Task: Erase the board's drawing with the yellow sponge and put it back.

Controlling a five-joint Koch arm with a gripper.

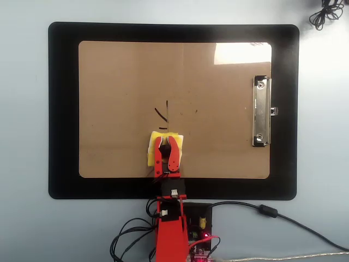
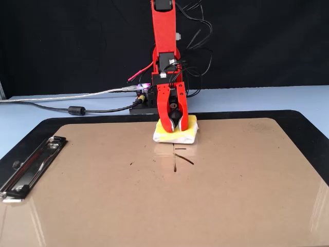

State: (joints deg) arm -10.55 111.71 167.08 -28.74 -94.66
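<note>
One flat brown board (image 2: 169,190) of smooth, shiny fibre is lying on one black mat (image 1: 62,109) with rounded corners, in the middle of the pale blue table (image 1: 24,131). One silver metal clip (image 2: 32,167) is sitting on its short edge, toward the left table edge in the fixed view. A few thin black strokes of the drawing (image 2: 177,159) are showing mid-board. Just behind them, one soft yellow sponge (image 2: 189,129) is resting on the board, and the red plastic gripper (image 2: 174,125) is clenching its black knob.

gripper (image 1: 166,143) – on yellow sponge (image 1: 151,154) | board (image 1: 120,82) – drawing (image 1: 162,113) remnants
</note>
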